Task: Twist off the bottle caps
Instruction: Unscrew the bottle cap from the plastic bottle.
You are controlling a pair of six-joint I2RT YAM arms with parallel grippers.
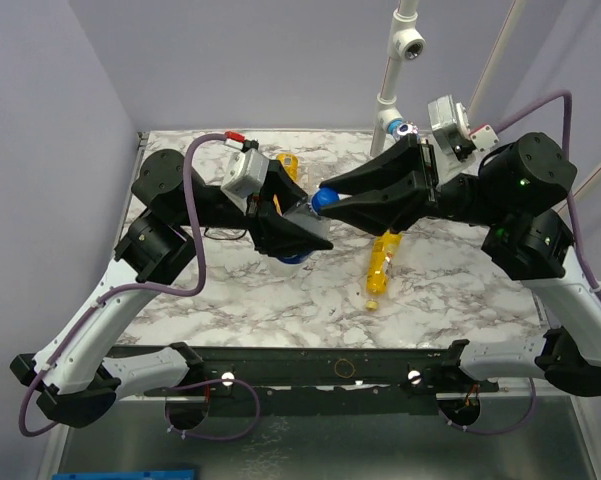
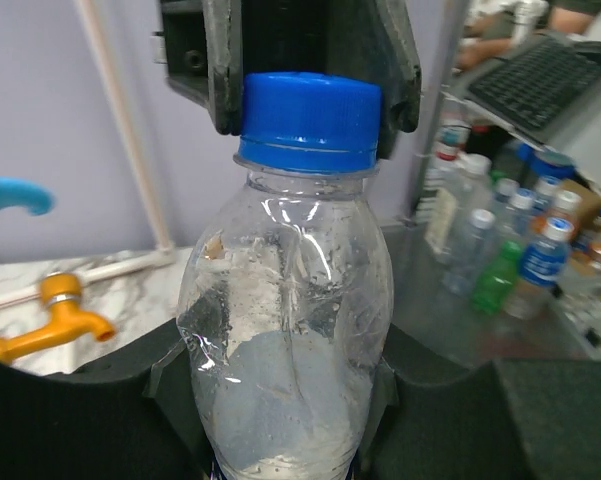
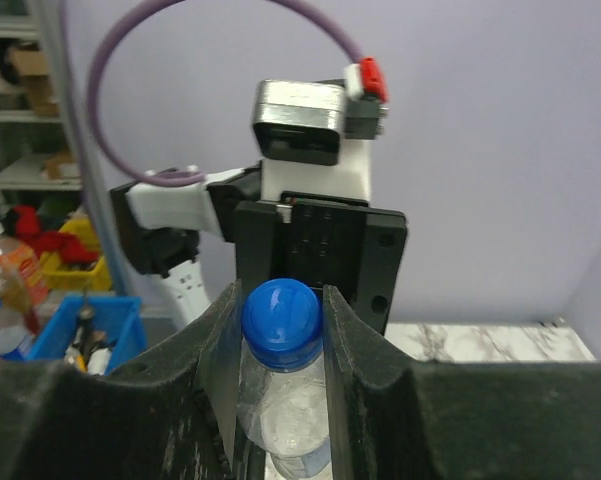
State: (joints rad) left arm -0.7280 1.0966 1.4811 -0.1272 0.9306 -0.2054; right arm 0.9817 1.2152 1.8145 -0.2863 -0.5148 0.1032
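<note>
Marble-patterned worktop (image 1: 460,290), white veined grey, enclosed by pale lavender walls; a white pipe (image 1: 392,75) carrying a blue tap stands at the back edge.

Item 1: clear bottle (image 2: 285,330). Plastic, crumpled at the shoulder and wet inside. Lifted off the worktop left of centre and tilted, its neck towards the right arm. Lower body seated between the padded fingers (image 2: 110,410) of the left gripper (image 1: 292,238), which is closed on it from both sides.

Item 2: blue cap (image 2: 310,120). Ribbed screw cap, seated on the neck of the clear bottle, its collar ring visible beneath. The right gripper (image 1: 328,201) reaches in from the right and is clamped on it; in the right wrist view one dark finger (image 3: 220,340) presses each side of the cap, with no gap showing.

Item 3: yellow-orange bottle (image 1: 382,262). Lying on its side on the worktop right of centre, below the right gripper, touching neither arm. Its cap end points towards the front of the worktop.

Item 4: yellow object (image 1: 288,160). At the back of the worktop, mostly hidden by the left arm; kind not determinable.

Item 5: assorted bottles (image 2: 520,250), off the worktop, standing on a surface beyond it in the left wrist view; blurred.
</note>
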